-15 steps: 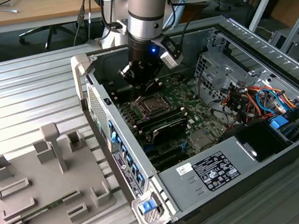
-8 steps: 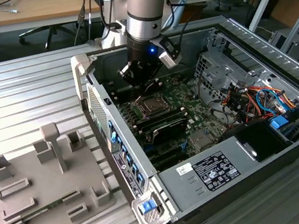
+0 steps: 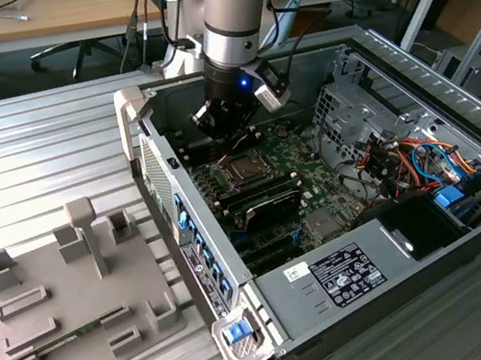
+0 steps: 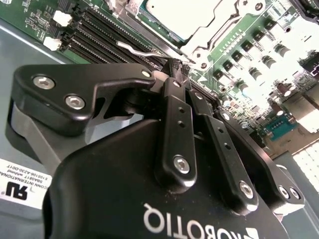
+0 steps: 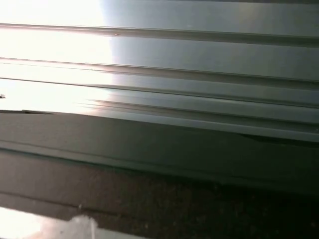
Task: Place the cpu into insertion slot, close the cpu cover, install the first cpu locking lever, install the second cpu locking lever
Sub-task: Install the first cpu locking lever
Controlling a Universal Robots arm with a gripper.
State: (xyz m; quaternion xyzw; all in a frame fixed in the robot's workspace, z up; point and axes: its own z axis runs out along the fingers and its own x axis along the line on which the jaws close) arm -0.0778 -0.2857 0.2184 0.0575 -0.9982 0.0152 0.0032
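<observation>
In the exterior view my gripper (image 3: 225, 134) hangs inside the open computer case, just behind the insertion slot (image 3: 241, 171) on the green motherboard (image 3: 301, 179). In the second wrist view the cpu (image 4: 174, 12) lies in the slot with its silvery top showing. The cpu cover (image 4: 222, 30) lies flat around it as a metal frame. A thin silver locking lever (image 4: 137, 50) runs along the near side of the socket. My gripper (image 4: 175, 67) is shut, its two black fingers (image 4: 174, 124) pressed together, with the tips right beside the lever's end. Whether they touch it is unclear.
Long black memory slots (image 4: 94, 30) lie beside the socket. The case wall (image 3: 185, 236) rises on the exterior view's left, with a grey fixture tray (image 3: 58, 305) on the slatted table beyond it. Coloured cables (image 3: 405, 160) and a power supply (image 3: 350, 272) sit on the right.
</observation>
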